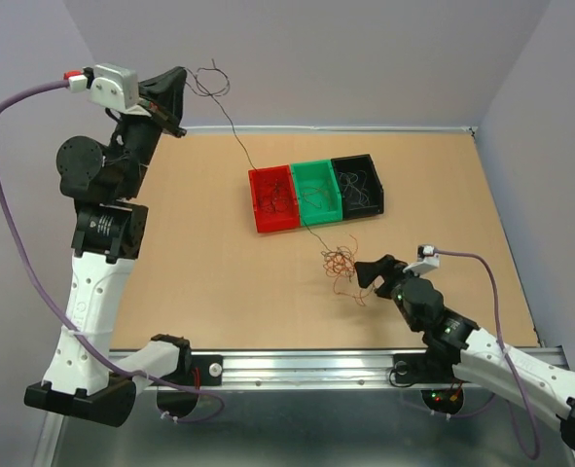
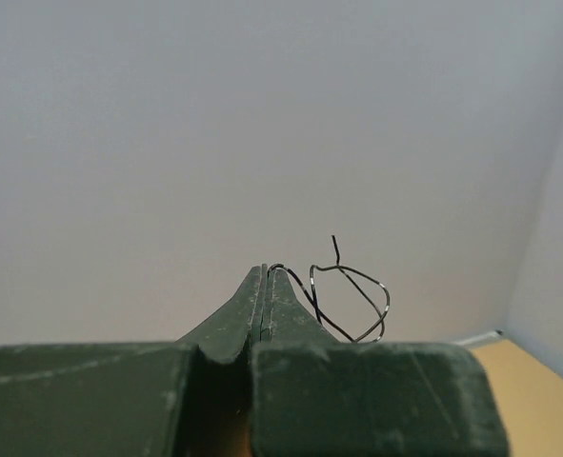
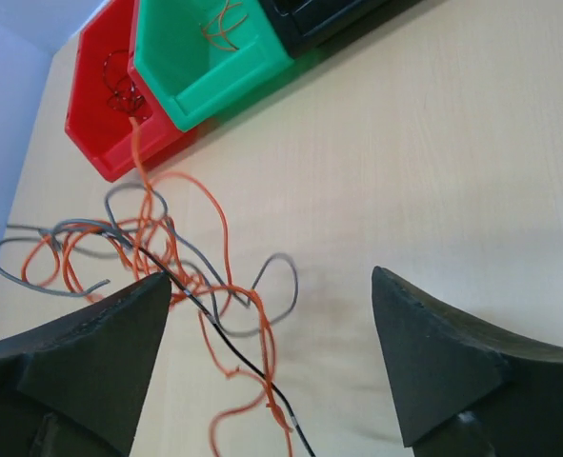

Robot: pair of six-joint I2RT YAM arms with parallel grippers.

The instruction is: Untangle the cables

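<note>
The cables hang as a loose tangle [image 1: 340,261] of orange, grey and black wire just above the table in front of the bins. My left gripper [image 1: 175,105] is raised high at the far left, shut on one end of a thin black wire [image 1: 231,126]. That wire runs down over the bins to the tangle. In the left wrist view the jaws [image 2: 265,269] are pressed together with the wire's curled end [image 2: 357,297] sticking out. My right gripper [image 1: 369,278] stands open just right of the tangle [image 3: 167,252]. The black wire [image 3: 233,357] crosses between its fingers, near the left one.
Three small bins stand side by side beyond the tangle: red [image 1: 256,206], green [image 1: 316,165] and black [image 1: 377,185]. Each holds a few loose wires. An orange strand rises from the tangle. The table's right edge lies past my right arm.
</note>
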